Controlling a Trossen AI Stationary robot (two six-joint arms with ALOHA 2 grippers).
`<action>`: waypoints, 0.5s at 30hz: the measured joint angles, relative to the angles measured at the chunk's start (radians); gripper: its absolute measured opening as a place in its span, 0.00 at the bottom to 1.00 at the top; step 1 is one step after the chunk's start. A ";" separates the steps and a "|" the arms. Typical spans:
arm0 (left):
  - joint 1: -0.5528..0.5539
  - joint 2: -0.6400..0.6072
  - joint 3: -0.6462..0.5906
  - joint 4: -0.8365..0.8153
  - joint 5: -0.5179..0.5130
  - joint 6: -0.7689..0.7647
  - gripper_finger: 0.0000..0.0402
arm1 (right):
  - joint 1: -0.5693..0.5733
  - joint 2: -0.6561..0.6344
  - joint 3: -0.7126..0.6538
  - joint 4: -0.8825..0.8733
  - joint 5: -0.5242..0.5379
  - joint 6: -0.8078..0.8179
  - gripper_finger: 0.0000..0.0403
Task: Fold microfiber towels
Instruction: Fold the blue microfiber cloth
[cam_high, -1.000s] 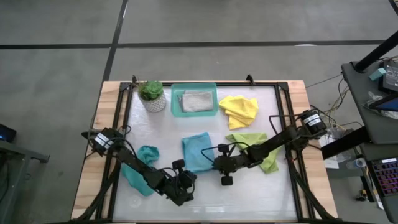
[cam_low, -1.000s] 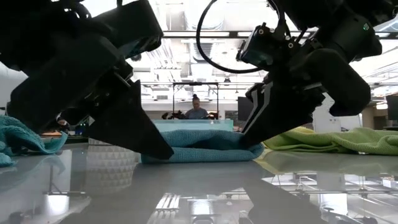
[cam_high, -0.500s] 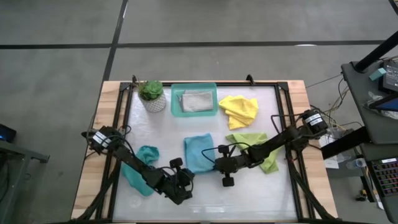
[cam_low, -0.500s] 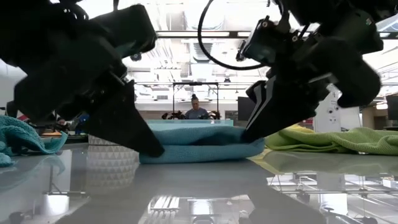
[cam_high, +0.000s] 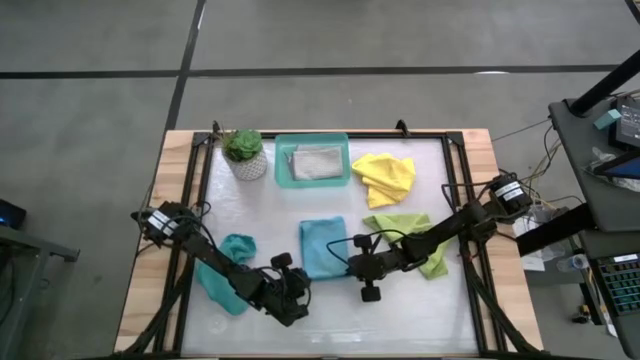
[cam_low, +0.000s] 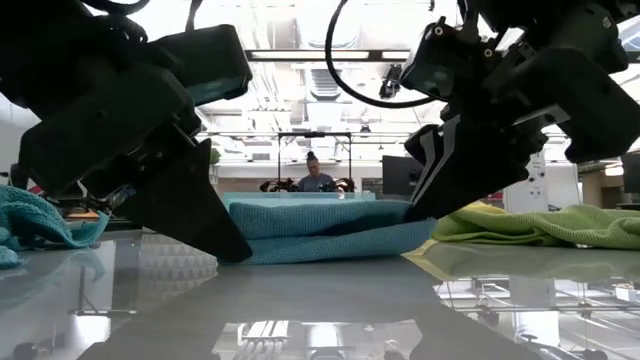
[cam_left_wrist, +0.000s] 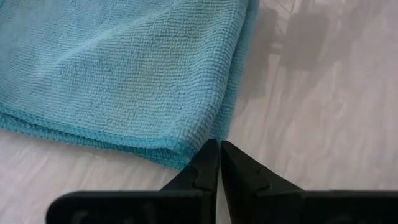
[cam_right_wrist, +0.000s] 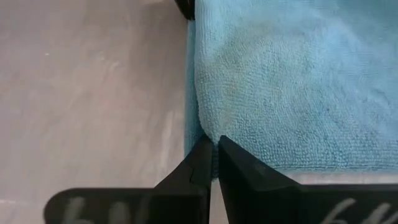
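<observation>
Pinching hidden towel (cam_high: 323, 247) corners, both tools closed.

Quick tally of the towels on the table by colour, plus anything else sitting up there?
Teal-blue towels: 2, one folded at the centre, one crumpled at the left
Yellow towel: 1
Lime green towel: 1
Light grey towel: 1, lying in the tray
Teal tray: 1
Potted plant: 1
Total: 7 things, 5 of them towels
</observation>
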 joint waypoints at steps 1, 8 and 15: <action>0.000 -0.001 0.000 0.000 0.003 0.001 0.01 | 0.000 0.000 0.000 0.003 -0.005 0.000 0.03; -0.002 -0.039 0.003 -0.018 0.086 0.042 0.01 | 0.000 0.000 0.000 0.013 -0.041 0.010 0.09; -0.003 -0.100 0.004 -0.095 0.130 0.044 0.01 | 0.000 -0.001 0.026 0.006 -0.103 0.025 0.28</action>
